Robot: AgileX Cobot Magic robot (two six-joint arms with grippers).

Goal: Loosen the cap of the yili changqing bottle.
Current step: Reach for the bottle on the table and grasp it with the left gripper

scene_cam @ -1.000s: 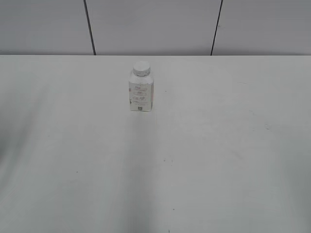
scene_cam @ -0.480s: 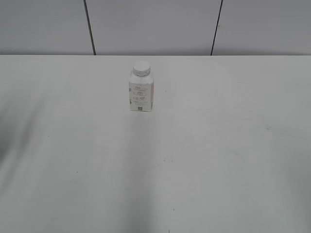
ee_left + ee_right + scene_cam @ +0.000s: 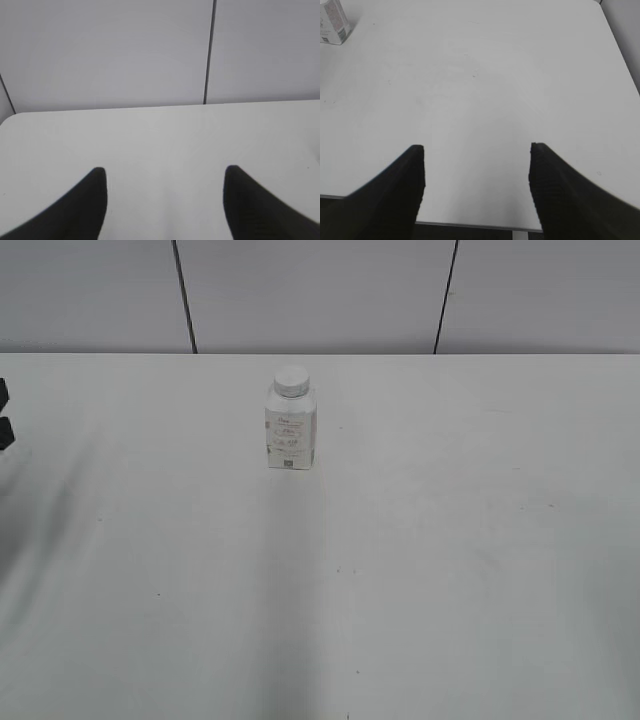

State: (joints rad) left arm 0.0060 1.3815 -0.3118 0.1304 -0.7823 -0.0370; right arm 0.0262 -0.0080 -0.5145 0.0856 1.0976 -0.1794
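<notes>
The yili changqing bottle stands upright on the white table, back centre, with its white ribbed cap on the neck. Its lower part also shows at the top left of the right wrist view. My left gripper is open and empty over bare table; its black tips just show at the exterior view's left edge, far left of the bottle. My right gripper is open and empty near the table's front edge, far from the bottle, and does not show in the exterior view.
The white table runs back to a grey panelled wall with dark vertical seams. The table's front edge shows below my right gripper. Its rounded left corner shows in the left wrist view.
The tips of my left gripper have come into the exterior view at the left edge. The bottle has not moved.
</notes>
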